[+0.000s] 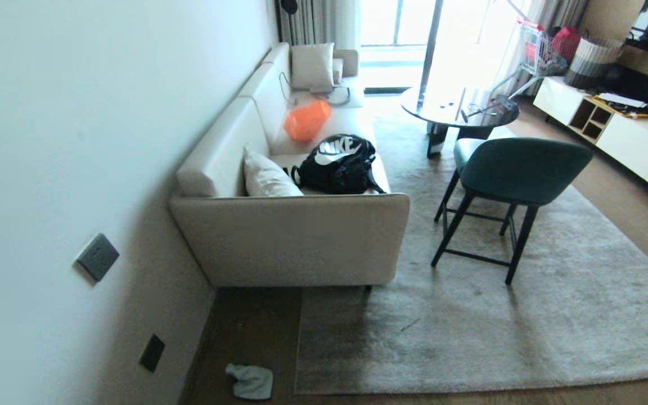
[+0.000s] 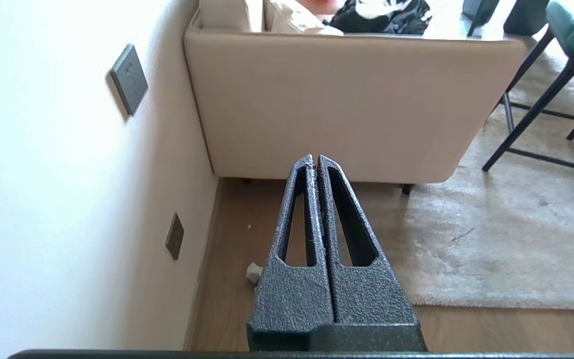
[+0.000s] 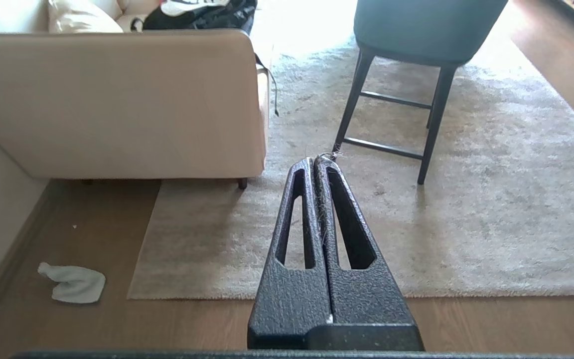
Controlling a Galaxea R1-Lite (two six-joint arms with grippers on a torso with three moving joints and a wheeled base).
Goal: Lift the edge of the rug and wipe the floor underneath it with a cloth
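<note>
A large grey-beige rug (image 1: 526, 315) lies flat on the brown wood floor (image 1: 256, 332). The rug edge (image 1: 442, 388) runs along the near side and ends in a square corner by the sofa. The rug edge (image 3: 192, 295) also shows in the right wrist view. A pale grey-green cloth (image 1: 250, 381) lies crumpled on the floor between the wall and that corner, and the cloth (image 3: 73, 283) is clear in the right wrist view. My left gripper (image 2: 315, 158) and right gripper (image 3: 315, 160) are both shut and empty, held well above the floor. Neither shows in the head view.
A beige sofa (image 1: 290, 236) with a black backpack (image 1: 338, 163) stands against the left wall (image 1: 48, 169); its end sits just behind the rug corner. A green chair (image 1: 518, 169) with black legs stands on the rug. Farther back are a round table (image 1: 459, 107) and a white cabinet (image 1: 633, 140).
</note>
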